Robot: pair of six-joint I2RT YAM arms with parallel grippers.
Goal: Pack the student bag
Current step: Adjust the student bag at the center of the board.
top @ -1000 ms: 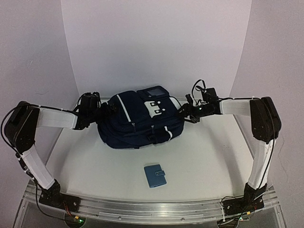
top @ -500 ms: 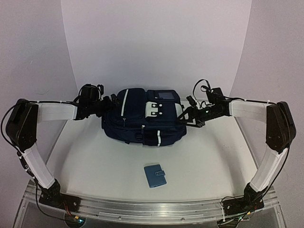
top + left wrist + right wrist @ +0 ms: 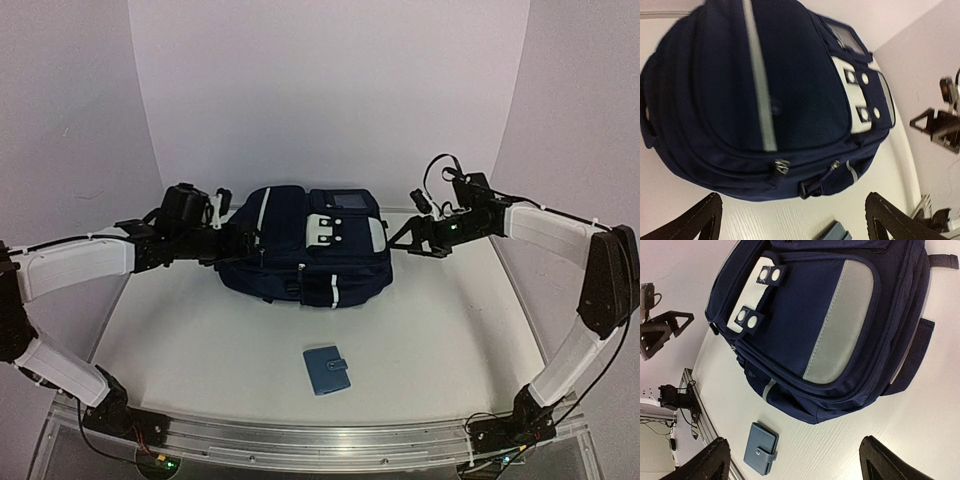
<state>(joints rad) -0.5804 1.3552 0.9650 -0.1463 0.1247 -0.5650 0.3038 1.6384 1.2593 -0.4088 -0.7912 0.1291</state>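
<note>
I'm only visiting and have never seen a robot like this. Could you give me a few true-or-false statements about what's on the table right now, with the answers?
1. The student bag lies on the table between the two grippers. True.
2. The right gripper is clamped on the bag. False: its jaws stand open and hold nothing.
3. The blue wallet is packed inside the bag. False: it lies on the table in front of the bag, nearer the arm bases.
4. The left gripper is open and empty. True.
5. The wallet is closed. True.
</note>
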